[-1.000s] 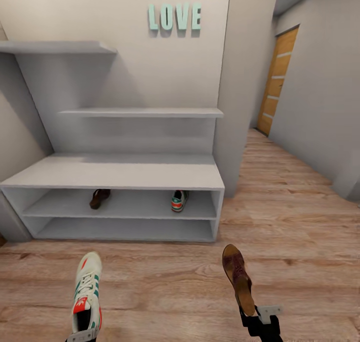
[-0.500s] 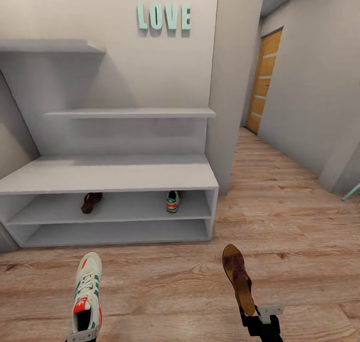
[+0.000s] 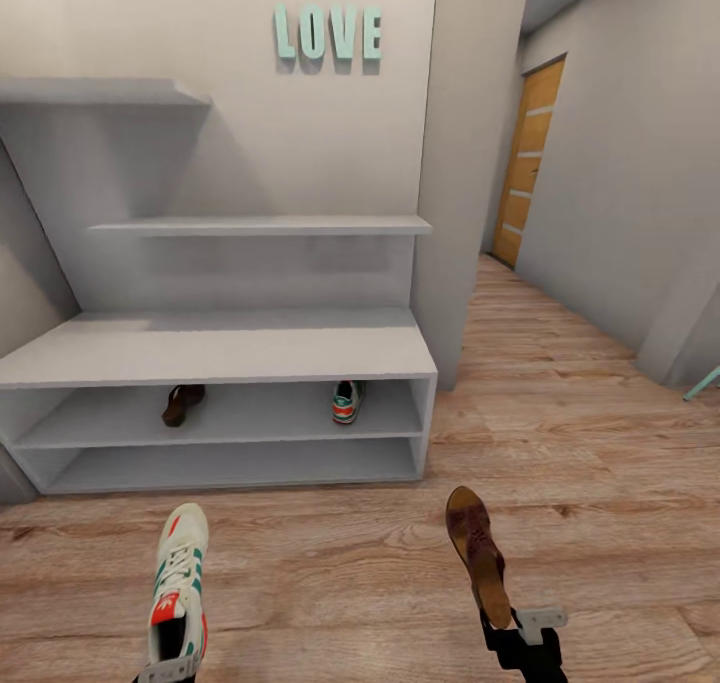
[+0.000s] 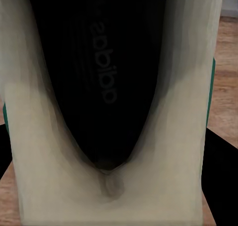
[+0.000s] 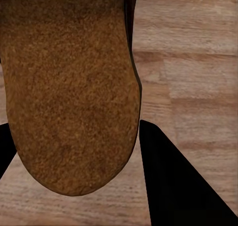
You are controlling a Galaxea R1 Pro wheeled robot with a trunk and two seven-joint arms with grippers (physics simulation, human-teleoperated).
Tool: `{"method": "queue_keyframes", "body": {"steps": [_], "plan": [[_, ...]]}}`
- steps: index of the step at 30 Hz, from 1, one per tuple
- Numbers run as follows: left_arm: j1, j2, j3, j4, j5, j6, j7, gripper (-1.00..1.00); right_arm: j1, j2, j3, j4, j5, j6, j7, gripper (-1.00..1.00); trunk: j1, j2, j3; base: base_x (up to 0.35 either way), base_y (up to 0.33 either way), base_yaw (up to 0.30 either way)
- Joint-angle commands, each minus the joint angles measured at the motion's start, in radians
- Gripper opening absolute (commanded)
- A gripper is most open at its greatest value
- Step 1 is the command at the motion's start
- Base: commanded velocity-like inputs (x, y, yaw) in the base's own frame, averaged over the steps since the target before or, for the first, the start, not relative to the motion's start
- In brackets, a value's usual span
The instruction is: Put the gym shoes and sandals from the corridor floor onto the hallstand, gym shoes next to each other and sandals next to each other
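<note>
- The rack [image 3: 230, 348] stands ahead against the wall, with one sneaker [image 3: 346, 401] and one sandal [image 3: 181, 404] well apart on its upper shelf.
- The left gripper [image 3: 165, 671] pinches the second sneaker [image 3: 178, 583] by the heel, above the floor [image 3: 580, 443].
- The right gripper [image 3: 522, 635] pinches the second sandal [image 3: 476, 555] likewise.
- Step in hand, I judge: carrying both to the rack. Next, each wants setting beside its mate, which means crossing sides.

Both arms reach forward, low at the near edge of the head view. The left claw [image 3: 168, 671] is clamped on the heel of a sneaker [image 3: 178, 585], toe pointing away. The right claw [image 3: 518, 635] grips a sandal [image 3: 476, 553] by its heel, held out ahead.
</note>
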Motion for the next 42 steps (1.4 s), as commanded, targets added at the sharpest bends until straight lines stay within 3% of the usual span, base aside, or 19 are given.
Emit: {"method": "queue_keyframes", "body": {"steps": [1, 10, 14, 16, 17, 25, 31, 34, 42], "plan": [[-0.002, -0.001, 0.009, 0.001, -0.008, -0.003, -0.006, -1.0, -0.001, -0.001, -0.009, 0.0, 0.006, -0.002, 0.006, -1.0, 0.0, 0.0, -0.001, 0.0, 0.0, 0.0], [-0.014, 0.001, 0.009, -0.002, -0.01, 0.007, -0.013, -1.0, -0.001, -0.009, -0.008, 0.004, 0.007, -0.002, 0.005, -1.0, 0.0, 0.0, -0.001, 0.0, 0.0, 0.0], [-0.044, 0.004, 0.008, -0.009, -0.011, 0.048, -0.014, -1.0, -0.001, -0.008, -0.008, 0.005, 0.007, -0.002, 0.005, -1.0, 0.0, 0.0, -0.001, 0.0, 0.0, 0.0], [-0.069, 0.004, 0.007, -0.012, -0.018, 0.102, -0.014, -1.0, -0.001, -0.008, -0.009, 0.005, 0.007, -0.002, 0.005, -1.0, 0.0, 0.0, -0.001, 0.0, 0.0, 0.0], [-0.143, 0.004, 0.005, -0.016, -0.084, 0.222, -0.016, -1.0, -0.001, -0.021, -0.011, 0.006, 0.006, -0.003, 0.0, -1.0, 0.0, 0.0, -0.001, 0.0, 0.0, 0.0], [-0.273, -0.001, 0.006, -0.016, -0.191, 0.409, -0.015, -1.0, -0.001, -0.06, -0.028, 0.005, 0.0, -0.003, -0.003, -1.0, 0.0, 0.0, -0.001, 0.0, 0.0, 0.0], [-0.36, -0.005, 0.004, -0.017, -0.215, 0.536, -0.016, -1.0, -0.001, -0.082, -0.128, 0.004, -0.039, 0.0, 0.0, -1.0, 0.0, 0.0, -0.001, 0.0, 0.0, 0.0], [-0.394, -0.007, -0.008, -0.016, -0.218, 0.592, -0.016, -1.0, -0.001, -0.084, -0.146, 0.004, -0.045, 0.0, 0.004, -1.0, 0.0, 0.0, -0.001, 0.0, 0.0, 0.0], [-0.494, -0.014, -0.098, -0.016, -0.217, 0.75, -0.022, -1.0, -0.001, -0.081, -0.158, 0.004, -0.047, 0.002, 0.007, -1.0, 0.0, 0.0, -0.001, 0.0, 0.0, 0.0]]}}
